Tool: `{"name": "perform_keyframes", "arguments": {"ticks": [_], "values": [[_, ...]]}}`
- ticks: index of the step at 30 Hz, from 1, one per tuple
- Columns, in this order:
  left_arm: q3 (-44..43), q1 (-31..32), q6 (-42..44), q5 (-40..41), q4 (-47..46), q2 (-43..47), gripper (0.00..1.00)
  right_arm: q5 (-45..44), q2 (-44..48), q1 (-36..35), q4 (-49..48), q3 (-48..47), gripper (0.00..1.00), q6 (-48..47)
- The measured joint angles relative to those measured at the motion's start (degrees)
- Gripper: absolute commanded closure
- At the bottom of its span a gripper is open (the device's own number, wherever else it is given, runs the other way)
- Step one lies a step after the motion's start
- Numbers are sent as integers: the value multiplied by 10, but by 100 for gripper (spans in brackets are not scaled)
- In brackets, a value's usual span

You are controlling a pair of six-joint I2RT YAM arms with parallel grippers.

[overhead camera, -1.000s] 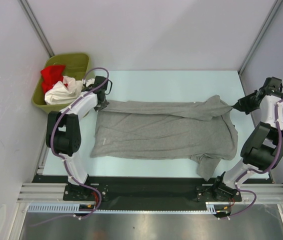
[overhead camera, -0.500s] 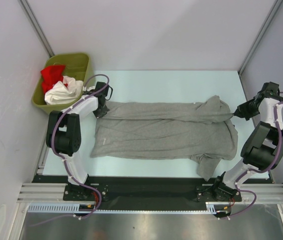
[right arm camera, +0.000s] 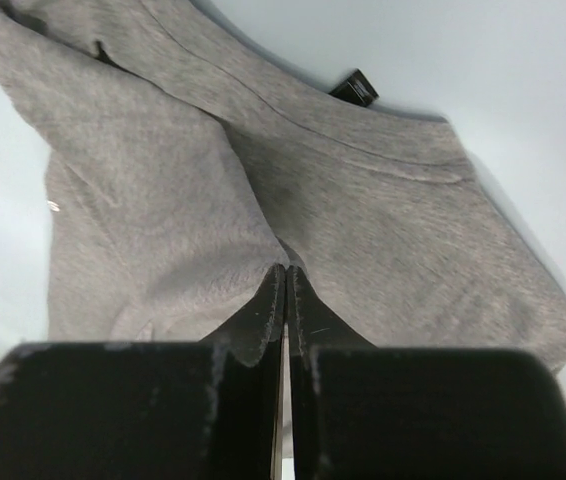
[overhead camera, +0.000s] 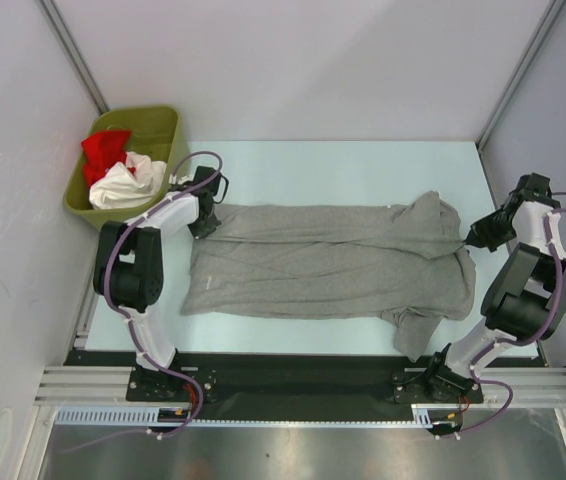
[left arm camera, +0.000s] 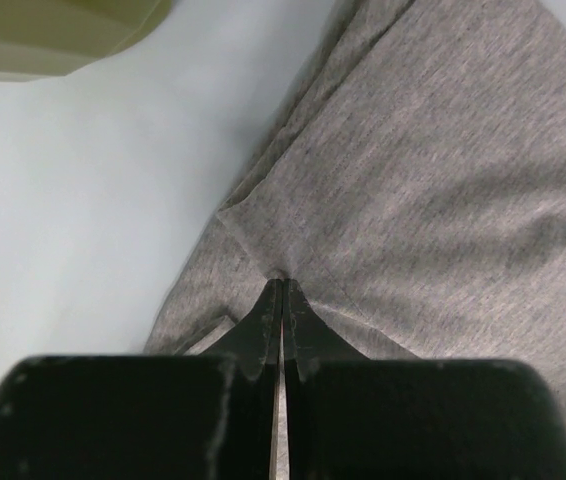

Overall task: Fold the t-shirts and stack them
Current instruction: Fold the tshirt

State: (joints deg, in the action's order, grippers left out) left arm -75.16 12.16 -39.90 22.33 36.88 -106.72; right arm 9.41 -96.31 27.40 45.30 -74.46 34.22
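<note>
A large heather-grey t-shirt [overhead camera: 323, 262] lies spread sideways across the pale table, its far edge folded over toward me. My left gripper [overhead camera: 208, 222] is shut on the shirt's far left corner; the left wrist view shows the cloth [left arm camera: 423, 190] pinched at the closed tips [left arm camera: 282, 285]. My right gripper [overhead camera: 471, 238] is shut on the shirt's far right edge by the collar; in the right wrist view the grey cloth [right arm camera: 163, 200] bunches at the closed tips [right arm camera: 285, 272]. A red t-shirt [overhead camera: 104, 150] and a white t-shirt [overhead camera: 123, 184] lie crumpled in the bin.
An olive-green plastic bin [overhead camera: 159, 124] stands at the table's far left corner, its rim showing in the left wrist view [left arm camera: 53, 35]. The shirt's near right sleeve [overhead camera: 415, 335] hangs to the table's front edge. White walls enclose the table [overhead camera: 343, 165].
Both grippers have drawn the shirt's far edge toward me, the right one clearly nearer and lower than before. The fold over the shirt has widened slightly.
</note>
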Motion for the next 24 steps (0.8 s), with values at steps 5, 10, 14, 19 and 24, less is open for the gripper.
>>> {"name": "perform_keyframes", "arguments": {"ticks": [5, 10, 14, 19, 24], "values": [[5, 1, 5, 0, -2, 0, 100, -20, 29, -19, 7, 27, 100, -4], [5, 1, 14, 1, -3, 0, 100, -31, 64, -29, 5, 60, 100, -4], [6, 1, 21, 2, -3, 0, 100, -52, 66, -27, 8, 80, 100, -7], [6, 1, 25, 5, -3, 0, 100, -61, 53, -19, 12, 66, 100, -17], [7, 1, 27, 6, -5, 0, 100, -64, 24, -18, 12, 19, 100, -30]]}}
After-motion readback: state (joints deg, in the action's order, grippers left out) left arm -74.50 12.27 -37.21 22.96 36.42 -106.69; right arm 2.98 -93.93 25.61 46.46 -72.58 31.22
